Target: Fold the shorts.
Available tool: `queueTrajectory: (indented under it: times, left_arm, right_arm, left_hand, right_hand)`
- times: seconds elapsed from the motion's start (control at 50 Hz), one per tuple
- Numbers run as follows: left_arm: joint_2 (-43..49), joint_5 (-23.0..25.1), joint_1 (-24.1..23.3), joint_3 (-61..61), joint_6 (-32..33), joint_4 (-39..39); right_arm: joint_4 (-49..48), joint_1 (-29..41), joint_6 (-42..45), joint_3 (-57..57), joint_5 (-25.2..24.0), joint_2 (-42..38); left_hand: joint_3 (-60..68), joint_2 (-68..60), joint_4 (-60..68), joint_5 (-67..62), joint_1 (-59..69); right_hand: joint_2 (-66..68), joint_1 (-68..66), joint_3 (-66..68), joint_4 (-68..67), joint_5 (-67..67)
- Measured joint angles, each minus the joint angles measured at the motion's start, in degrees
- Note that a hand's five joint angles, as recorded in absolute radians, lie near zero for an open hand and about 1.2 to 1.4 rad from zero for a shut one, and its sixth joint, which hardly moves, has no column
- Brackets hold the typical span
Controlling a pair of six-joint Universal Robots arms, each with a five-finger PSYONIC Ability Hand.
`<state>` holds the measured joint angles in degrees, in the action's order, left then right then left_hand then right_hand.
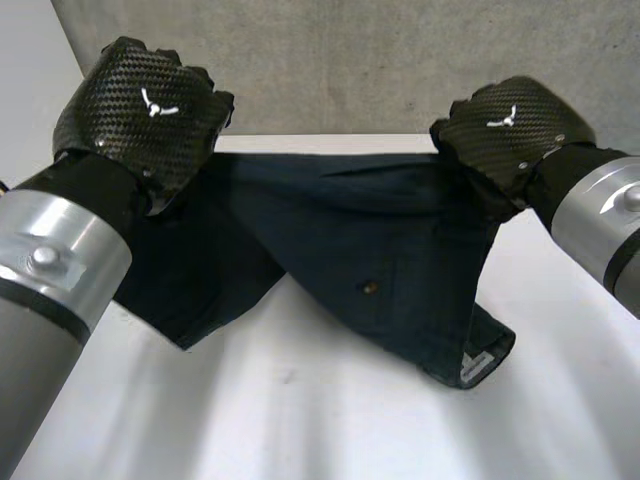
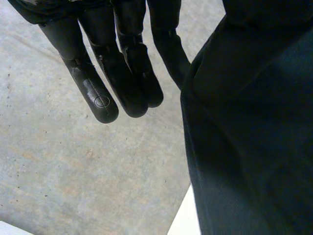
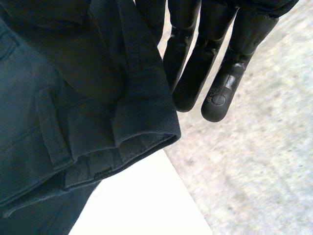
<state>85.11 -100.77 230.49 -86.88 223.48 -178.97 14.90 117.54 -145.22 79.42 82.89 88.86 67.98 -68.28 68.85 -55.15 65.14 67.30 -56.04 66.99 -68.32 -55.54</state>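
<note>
I see grey concrete floor (image 1: 400, 60) beyond the shorts (image 1: 400, 250), and the white surface (image 1: 300, 420) lies under them. The dark shorts are lifted by their 2 far corners, with the lower part hanging above the surface. My left hand (image 1: 140, 105) pinches 1 corner with straight fingers (image 2: 127, 73). My right hand (image 1: 510, 125) pinches the waistband corner the same way.

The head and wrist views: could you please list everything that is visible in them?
shorts: one, dark navy, held up off the table, waistband hanging low on the right side
button: one, brownish, on the shorts' middle
label: one, white, at the hem corner nearest the right arm
table: one, white, under the shorts
floor: grey, beyond the table's far edge
left hand: one, black, holding the shorts' left end
right hand: one, black, holding the waistband's right end
</note>
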Motion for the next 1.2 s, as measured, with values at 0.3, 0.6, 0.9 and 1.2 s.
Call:
queueTrajectory:
  times: [0.3,0.6,0.9,1.2]
  left_arm:
    - [24.9,0.0,0.5,3.5,1.0,-0.4]
    - [32.9,0.6,6.9,32.7,1.2,-31.7]
    - [18.3,0.8,6.3,11.5,0.3,-52.4]
    - [24.6,-0.7,5.6,-10.5,-6.7,-40.8]
  right_arm:
    - [5.5,0.6,5.8,-6.5,1.5,-19.2]
    - [-27.1,0.8,0.4,-27.7,7.1,-26.5]
    - [-43.7,0.4,-3.9,-16.9,3.5,-18.6]
    - [-24.3,1.0,-2.1,-8.5,-1.6,-31.2]
  left_hand:
    - [0.2,-0.1,0.2,-0.8,0.0]
    - [0.3,-0.2,0.2,-0.8,0.0]
    - [0.3,-0.2,0.2,-1.3,0.0]
    - [0.4,-0.3,0.2,-1.9,0.0]
  right_hand:
    - [0.0,0.0,1.0,0.0,-0.4]
    - [0.0,0.0,1.0,0.0,-0.7]
    - [0.0,0.0,1.0,0.0,-0.7]
    - [0.1,0.0,1.4,0.0,-0.7]
